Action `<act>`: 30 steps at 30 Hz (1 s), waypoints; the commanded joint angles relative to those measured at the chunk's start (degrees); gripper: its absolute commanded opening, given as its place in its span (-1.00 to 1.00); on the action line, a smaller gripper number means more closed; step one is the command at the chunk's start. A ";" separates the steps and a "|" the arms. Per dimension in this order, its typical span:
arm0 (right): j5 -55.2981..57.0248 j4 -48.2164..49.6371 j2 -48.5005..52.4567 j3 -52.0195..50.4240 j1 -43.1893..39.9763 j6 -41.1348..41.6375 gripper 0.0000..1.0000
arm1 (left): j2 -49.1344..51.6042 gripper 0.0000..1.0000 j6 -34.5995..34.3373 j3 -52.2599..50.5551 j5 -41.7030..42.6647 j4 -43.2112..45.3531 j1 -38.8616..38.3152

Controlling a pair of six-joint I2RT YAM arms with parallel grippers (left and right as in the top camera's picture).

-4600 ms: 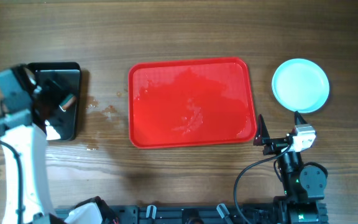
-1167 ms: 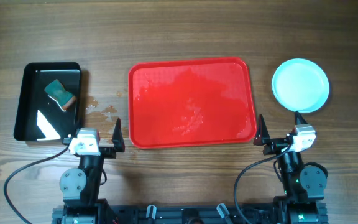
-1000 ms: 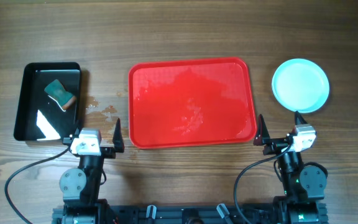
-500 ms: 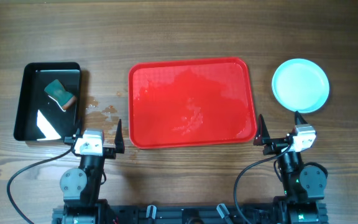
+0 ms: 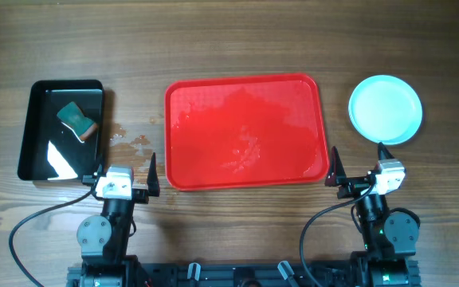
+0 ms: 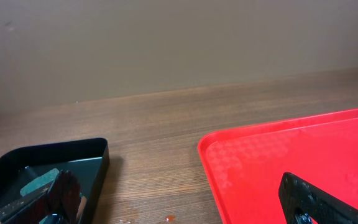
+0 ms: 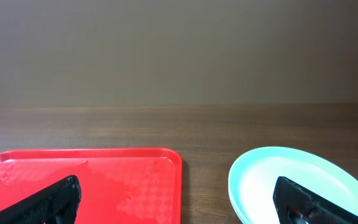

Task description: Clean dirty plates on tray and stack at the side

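— So, overhead first: where does everything sit?
— Mid-table lies the red tray [image 5: 245, 96], its floor glistening wet. The plates [image 5: 385, 109] are off it, on the table [image 5: 237, 32] to its right, near but apart from the rim. From above they read as one pale blue disc, so I cannot count them.
— And the arms?
— Both are at the near edge. The left gripper [image 5: 123, 172] is just off the tray's near-left corner, fingers spread wide and holding nothing. The right gripper [image 5: 358, 163] is off the near-right corner, likewise splayed and empty.
— Anything on the left?
— A black bin [image 5: 27, 131] with a teal sponge [image 5: 76, 119] inside, and droplets [image 5: 130, 141] on the wood between bin and tray.
— Left wrist view?
— The left gripper [image 6: 176, 193] shows both fingers far apart at the lower corners. The bin [image 6: 101, 158] is on the left with the sponge [image 6: 39, 182] in it; the tray [image 6: 303, 149] is on the right.
— Right wrist view?
— The right gripper [image 7: 176, 193] gapes too. The tray [image 7: 104, 174] lies left and the plates [image 7: 291, 180] right, with bare wood between them.
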 commanded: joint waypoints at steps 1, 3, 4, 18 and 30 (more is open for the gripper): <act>0.83 0.22 -0.68 -0.07 -0.31 -0.55 0.99 | -0.61 1.00 0.15 -0.07 -1.97 -0.85 -0.28; 0.83 0.20 -0.68 -0.07 -0.31 -0.55 0.99 | -0.61 1.00 -1.05 -0.07 -3.41 -0.85 -0.24; 0.83 0.20 -0.68 -0.07 -0.31 -0.52 0.99 | -0.61 1.00 -1.07 -0.07 -3.54 -0.85 -0.24; 0.83 0.20 -0.68 -0.07 -0.31 -0.52 0.99 | -0.61 1.00 -6.71 -0.07 -8.28 -0.42 -0.24; 0.83 0.22 -0.68 -0.07 -0.31 -0.55 1.00 | -0.61 1.00 -6.69 -0.07 -8.00 -0.39 -0.24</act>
